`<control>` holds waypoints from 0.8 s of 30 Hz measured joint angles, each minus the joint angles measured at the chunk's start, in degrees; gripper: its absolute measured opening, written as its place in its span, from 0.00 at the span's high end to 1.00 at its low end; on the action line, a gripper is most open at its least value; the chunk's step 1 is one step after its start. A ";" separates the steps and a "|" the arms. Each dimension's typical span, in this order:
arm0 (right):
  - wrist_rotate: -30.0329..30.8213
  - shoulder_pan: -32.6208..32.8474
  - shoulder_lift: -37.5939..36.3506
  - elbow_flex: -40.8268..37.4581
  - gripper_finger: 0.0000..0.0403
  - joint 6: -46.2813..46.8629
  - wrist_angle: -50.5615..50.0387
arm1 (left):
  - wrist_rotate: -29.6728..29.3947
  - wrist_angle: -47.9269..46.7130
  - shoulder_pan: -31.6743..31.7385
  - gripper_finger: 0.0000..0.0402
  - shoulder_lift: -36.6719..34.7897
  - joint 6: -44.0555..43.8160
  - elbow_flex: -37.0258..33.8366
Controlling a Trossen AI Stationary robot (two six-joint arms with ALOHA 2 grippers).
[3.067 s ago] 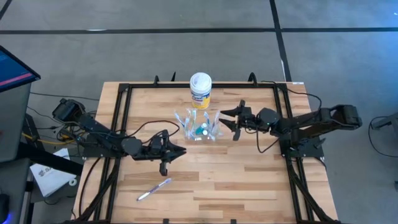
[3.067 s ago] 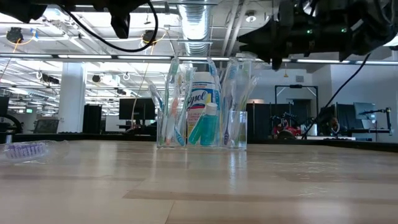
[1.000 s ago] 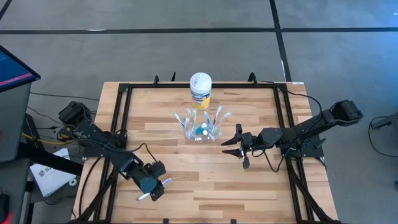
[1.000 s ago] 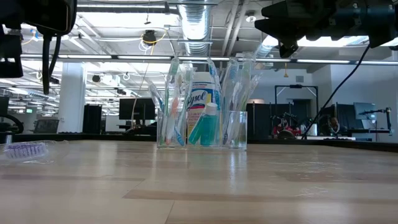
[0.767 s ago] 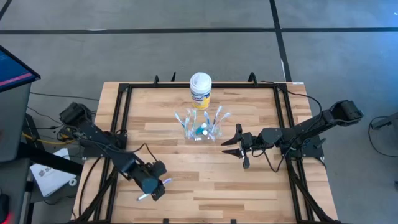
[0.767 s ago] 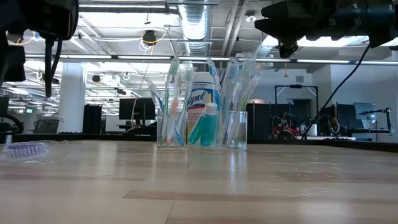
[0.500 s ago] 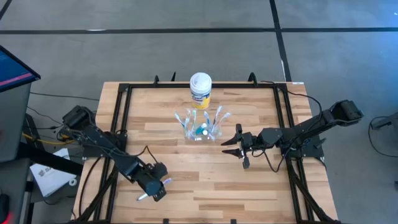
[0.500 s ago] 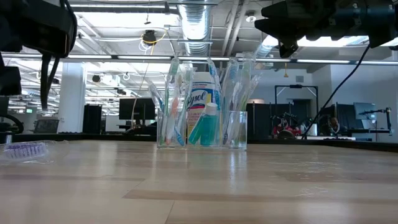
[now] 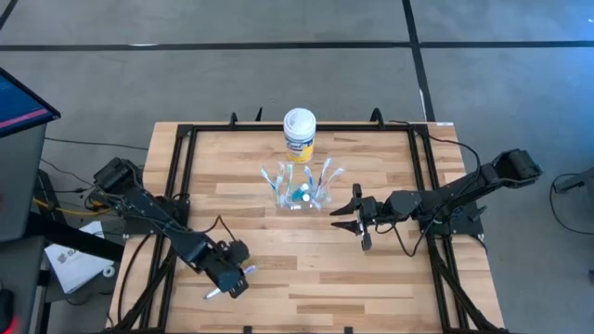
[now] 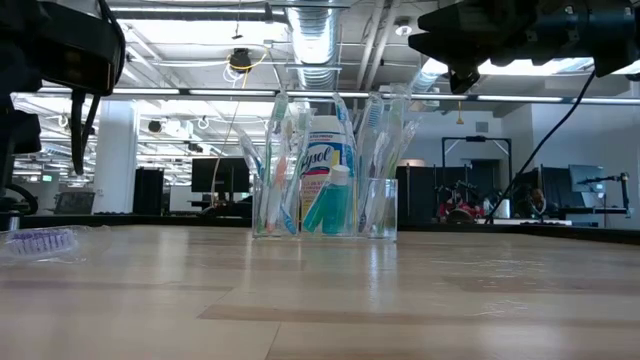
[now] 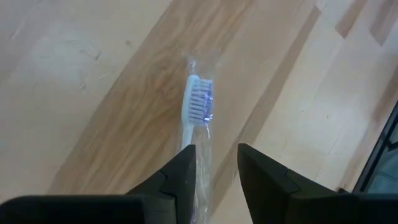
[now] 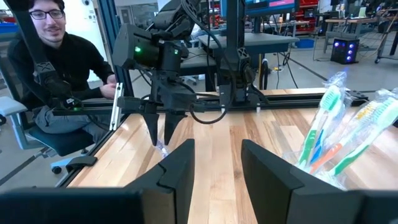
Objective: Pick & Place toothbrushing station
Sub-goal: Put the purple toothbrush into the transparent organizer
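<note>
The step in hand looks like picking up the stray wrapped toothbrush [image 9: 225,282] that lies flat on the tabletop [image 9: 306,269], at about seven o'clock from the clear cup [image 9: 299,192] and well apart from it; the cup stands mid-table full of upright toothbrushes and a teal tube [image 10: 329,200], with the yellow canister [image 9: 299,134] just beyond it at twelve o'clock.

The left gripper [image 11: 213,163] hangs low over the brush with its fingers spread, the handle running between them and the purple-bristled head [image 11: 198,103] poking out ahead; nothing is pinched yet. To do this well, I judge it should come straight down so both fingertips reach the wood on either side of the handle, then close across the narrow width, not along the length; the crinkly wrapper may slip, so a grip on the handle itself, a little back from the head, seems safer; lifting level should keep the brush from pivoting.

The right gripper [image 9: 351,219] waits at about four o'clock from the cup, just beside it, fingers parted and holding nothing; a person [image 12: 59,68] sits beyond the table's edge.
</note>
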 joint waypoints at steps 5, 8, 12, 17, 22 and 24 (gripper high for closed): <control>0.00 0.00 0.00 0.00 0.70 0.02 0.00 | 0.28 -0.05 0.02 0.72 2.38 0.02 0.00; 0.00 0.00 0.00 0.00 0.70 0.02 0.00 | 0.79 -0.15 0.00 0.72 4.23 0.02 0.00; 0.00 0.00 0.00 0.00 0.70 0.02 0.00 | 1.67 0.00 0.02 0.72 4.96 0.02 0.00; 0.00 0.00 0.00 0.00 0.70 0.01 0.00 | 1.28 0.02 0.13 0.77 4.93 0.02 0.00; 0.00 0.00 0.00 0.00 0.70 0.02 0.00 | 1.23 0.01 0.13 0.92 4.92 0.02 0.00; 0.00 0.00 0.00 0.00 0.70 0.01 0.00 | 1.23 0.04 0.14 0.98 4.66 -0.04 0.00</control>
